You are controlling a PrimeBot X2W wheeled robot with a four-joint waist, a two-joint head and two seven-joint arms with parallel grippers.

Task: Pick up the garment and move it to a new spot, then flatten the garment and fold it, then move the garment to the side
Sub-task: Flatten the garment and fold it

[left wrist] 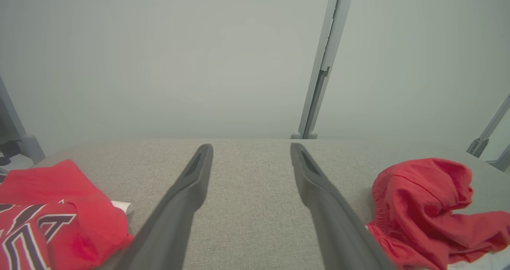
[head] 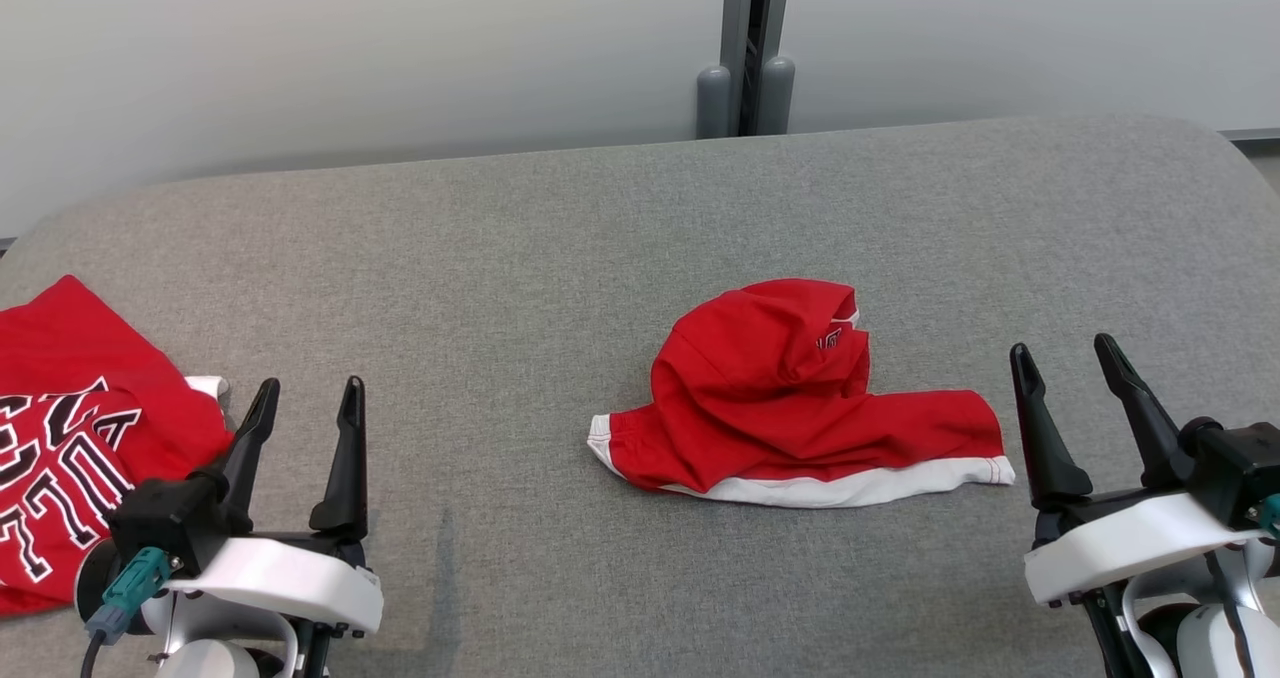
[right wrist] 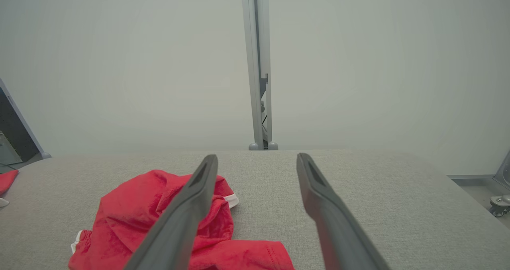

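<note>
The garment (head: pixel 790 398) is a crumpled red piece with a white hem, lying bunched on the grey table (head: pixel 560 258) right of centre. It also appears in the left wrist view as a red heap (left wrist: pixel 422 210) at the right and in the right wrist view (right wrist: pixel 139 222) at the lower left. My left gripper (head: pixel 308 390) stands open at the lower left, well to the left of the garment, holding nothing. My right gripper (head: pixel 1063 350) stands open at the lower right, just right of the garment's white hem end, also empty. Both wrist views show the fingers (left wrist: pixel 191 190) (right wrist: pixel 318 198) spread over bare cloth.
A second red shirt (head: pixel 70 428) with black and white lettering lies at the table's left edge, beside my left gripper. A pale wall with a grey post (head: pixel 750 48) stands behind the table. The table's rounded far corners show at left and right.
</note>
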